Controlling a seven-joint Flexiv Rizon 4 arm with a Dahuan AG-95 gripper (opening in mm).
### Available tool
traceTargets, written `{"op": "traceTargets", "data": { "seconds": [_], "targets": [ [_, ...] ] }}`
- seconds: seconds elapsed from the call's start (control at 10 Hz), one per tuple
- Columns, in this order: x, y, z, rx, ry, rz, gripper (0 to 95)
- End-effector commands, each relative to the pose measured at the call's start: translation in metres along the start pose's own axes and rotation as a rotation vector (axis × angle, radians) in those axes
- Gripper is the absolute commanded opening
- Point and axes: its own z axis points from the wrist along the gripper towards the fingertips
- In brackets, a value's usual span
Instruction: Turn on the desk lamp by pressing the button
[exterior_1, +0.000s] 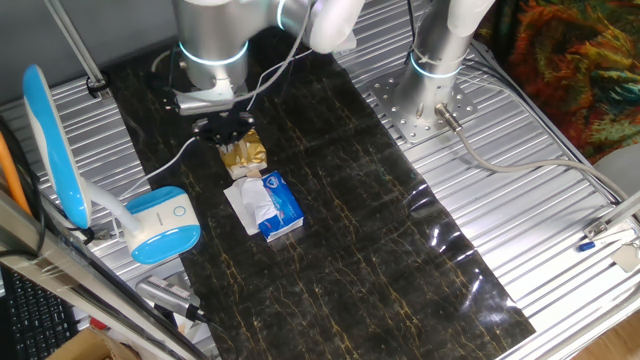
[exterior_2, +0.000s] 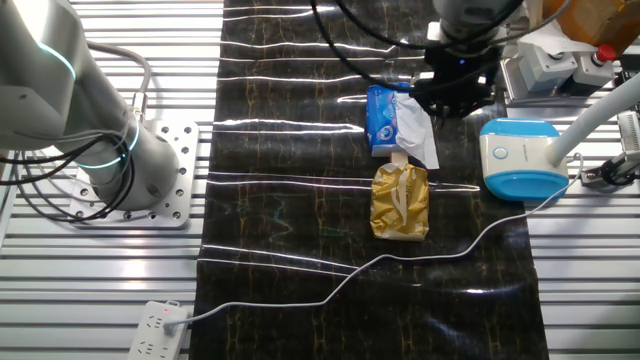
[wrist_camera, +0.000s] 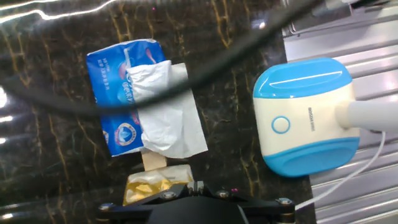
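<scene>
The desk lamp has a light-blue and white base at the mat's left edge, with a white neck and a long blue head rising to the left. The base also shows in the other fixed view and in the hand view. A round button sits on the white top of the base. My gripper hangs above the mat near a gold packet, apart from the base. In the hand view its fingertips touch each other and hold nothing.
A blue tissue packet with white tissue pulled out lies beside the gold packet. A white cable crosses the mat to a power strip. A second arm's base stands on the metal table.
</scene>
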Motion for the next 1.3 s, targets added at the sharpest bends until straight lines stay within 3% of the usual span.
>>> {"op": "traceTargets", "data": {
  "seconds": [0.1,0.4,0.8,1.3],
  "targets": [
    [-0.001,-0.010,0.015,-0.009,-0.045,-0.007,0.0],
    [-0.011,-0.038,0.023,-0.009,-0.039,-0.030,0.0],
    [-0.023,-0.064,0.047,0.008,-0.049,-0.018,0.0],
    [-0.037,-0.091,0.047,0.033,-0.052,0.004,0.0]
  ]
}}
